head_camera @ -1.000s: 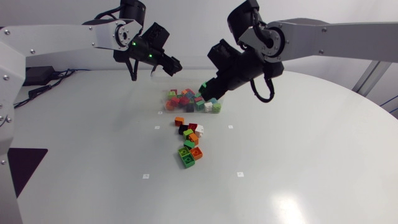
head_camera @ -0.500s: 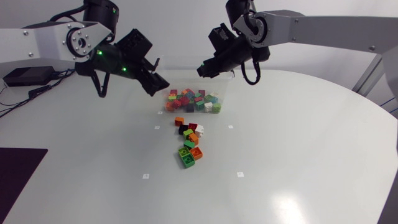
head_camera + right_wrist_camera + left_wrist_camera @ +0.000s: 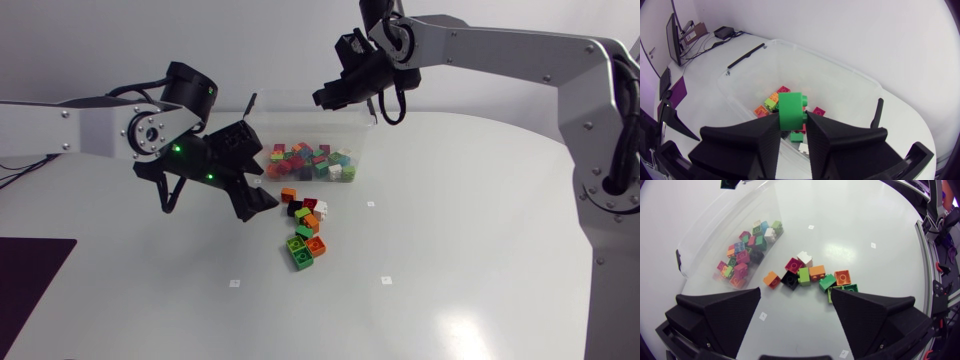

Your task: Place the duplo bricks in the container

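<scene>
Nearest, loose duplo bricks (image 3: pixel 305 228) are clustered on the table (image 3: pixel 450 250) | left gripper (image 3: pixel 258 198) is held spread wide, nothing gripped, at their 9 o'clock | clear container (image 3: pixel 290 118), partly filled with bricks, is set at their 12 o'clock | right gripper (image 3: pixel 326 98) is clenched on a green duplo brick (image 3: pixel 790 111) above the container.
</scene>
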Controlling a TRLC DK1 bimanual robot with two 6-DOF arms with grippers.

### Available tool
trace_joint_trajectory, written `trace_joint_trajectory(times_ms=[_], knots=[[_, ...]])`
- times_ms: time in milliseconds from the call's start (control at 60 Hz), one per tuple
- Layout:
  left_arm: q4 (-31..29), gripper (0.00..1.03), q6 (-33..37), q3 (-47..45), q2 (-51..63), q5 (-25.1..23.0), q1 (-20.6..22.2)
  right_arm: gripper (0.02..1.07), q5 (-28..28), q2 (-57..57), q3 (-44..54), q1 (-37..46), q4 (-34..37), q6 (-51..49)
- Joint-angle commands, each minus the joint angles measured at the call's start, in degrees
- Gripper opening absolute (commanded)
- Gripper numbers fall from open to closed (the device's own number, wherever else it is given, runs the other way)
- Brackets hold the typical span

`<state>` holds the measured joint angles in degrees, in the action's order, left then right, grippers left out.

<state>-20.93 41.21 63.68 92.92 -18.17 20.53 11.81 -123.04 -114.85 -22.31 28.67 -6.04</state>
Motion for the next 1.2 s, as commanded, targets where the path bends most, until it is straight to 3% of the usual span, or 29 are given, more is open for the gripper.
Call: trace_joint_trajectory(times_ms=[0, 183, 250, 367, 433, 783, 1183], knots=[[-0.34, 0.98, 1.68, -1.89, -0.99, -0.63, 1.26, 0.12, 0.05, -2.64, -2.22, 0.68, -0.10, 1.74], [-0.34, 0.98, 2.03, -3.65, -0.11, -0.55, 3.37, 0.14, -0.21, -7.39, -7.85, 1.91, 0.69, 2.70], [-0.34, 0.98, 2.29, -4.44, 0.33, -0.28, 4.34, 0.32, -0.65, -8.79, -9.61, 2.27, 1.31, 3.23], [-0.25, 0.98, 3.00, -5.15, 1.65, 1.04, 5.13, 0.82, -1.35, -8.97, -11.01, 2.44, 2.45, 3.58], [0.19, 0.97, 3.44, -5.32, 2.70, 2.62, 5.22, 0.94, -1.44, -7.83, -10.75, 2.53, 2.98, 3.58], [8.62, 0.96, 4.93, -9.80, 9.73, 8.77, 5.48, 0.97, -1.18, 7.73, 4.63, 1.12, 0.69, 3.23], [11.88, 0.96, 3.26, -8.05, 14.83, 9.91, 8.56, 0.97, -0.83, 26.72, 31.61, 0.77, -5.99, 3.06]])
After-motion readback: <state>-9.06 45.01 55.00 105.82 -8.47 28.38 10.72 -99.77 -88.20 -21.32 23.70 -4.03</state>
